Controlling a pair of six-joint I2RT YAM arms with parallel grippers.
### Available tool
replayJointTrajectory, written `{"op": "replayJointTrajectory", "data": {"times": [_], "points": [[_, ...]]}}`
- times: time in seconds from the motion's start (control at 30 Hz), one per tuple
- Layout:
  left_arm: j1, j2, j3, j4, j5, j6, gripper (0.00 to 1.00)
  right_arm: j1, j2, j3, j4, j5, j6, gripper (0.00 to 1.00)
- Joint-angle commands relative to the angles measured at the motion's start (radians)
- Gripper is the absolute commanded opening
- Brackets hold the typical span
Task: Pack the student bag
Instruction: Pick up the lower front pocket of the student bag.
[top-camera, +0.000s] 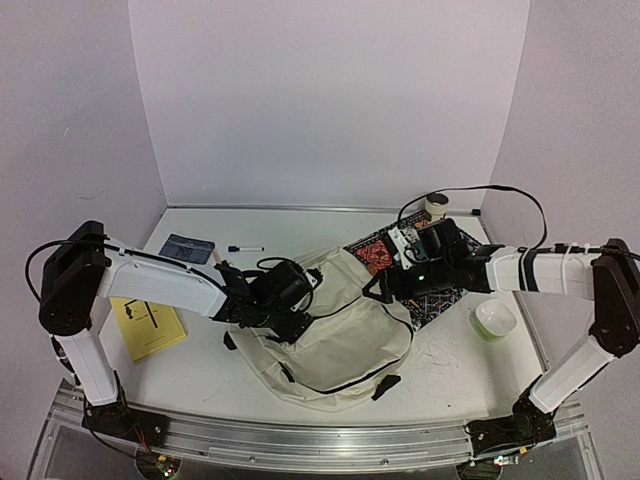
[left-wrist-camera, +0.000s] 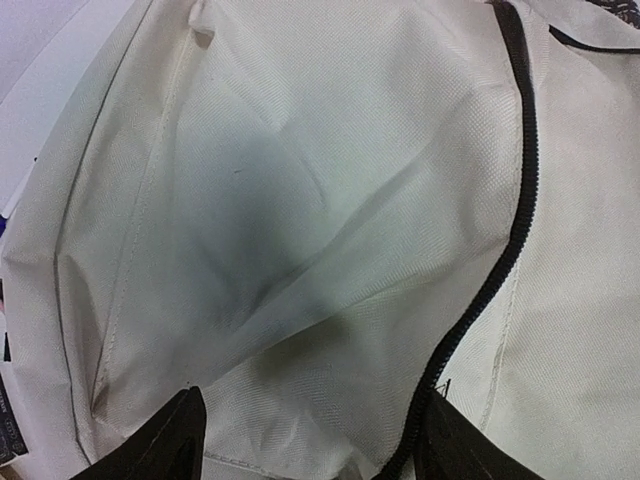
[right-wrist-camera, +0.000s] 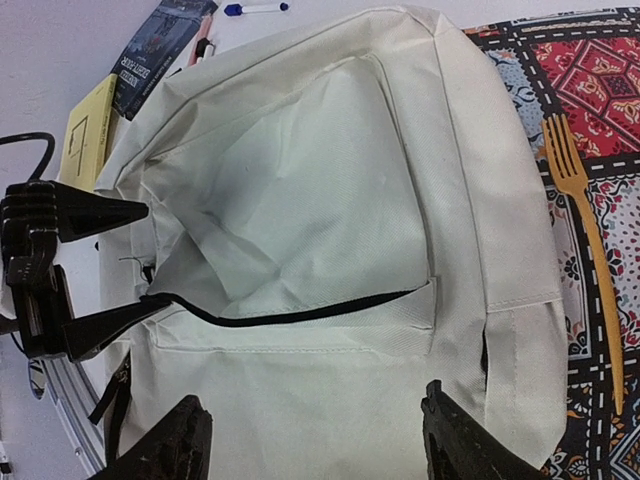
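The left tool (left-wrist-camera: 315, 400) stood with its black fingers spread wide and nothing pinched between them. It hovered just over the large cream fabric student bag (top-camera: 340, 330), one finger right beside the black zipper line (left-wrist-camera: 520, 200). Across from it, the right tool (right-wrist-camera: 315, 400) was spread wide too, and empty, looking down on the bag's front pocket. The bag itself lay flat in the middle of the white surface (top-camera: 300, 225), between the two arms. One edge lapped onto the colourful patterned mat (right-wrist-camera: 590, 90), where a yellow plastic fork (right-wrist-camera: 588, 240) lay. Off to the left sat a yellow booklet (top-camera: 148, 325), a dark booklet (top-camera: 187, 248) and a blue-capped pen (top-camera: 245, 248), none of them packed. The step in hand looked to be getting the bag's mouth open. The left tool would do best to nip only the top layer of cloth beside the zipper and lift. The right one could pull the opposite lip, because grabbing both layers would hold the mouth shut.
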Motion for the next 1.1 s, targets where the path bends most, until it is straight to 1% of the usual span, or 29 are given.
{"op": "replayJointTrajectory", "data": {"times": [0.0, 0.13, 0.33, 0.53, 0.73, 1.07], "points": [[0.003, -0.033, 0.040, -0.013, -0.086, -0.014, 0.70, 0.013, -0.002, 0.032, -0.004, -0.008, 0.007, 0.73], [0.003, -0.023, 0.048, -0.015, -0.094, -0.033, 0.69, 0.021, 0.013, 0.044, 0.000, -0.009, 0.009, 0.73], [0.003, -0.005, 0.087, -0.013, -0.022, -0.053, 0.68, 0.033, 0.028, 0.054, 0.001, -0.006, 0.012, 0.73], [0.003, 0.031, 0.121, -0.012, -0.015, -0.027, 0.72, 0.042, 0.039, 0.062, 0.001, -0.008, 0.013, 0.73], [0.003, 0.074, 0.137, -0.014, 0.034, 0.009, 0.72, 0.042, 0.037, 0.065, 0.000, -0.005, 0.013, 0.73], [0.003, -0.035, 0.059, -0.015, 0.023, 0.023, 0.79, 0.042, 0.039, 0.058, -0.002, -0.002, 0.009, 0.73]]}}
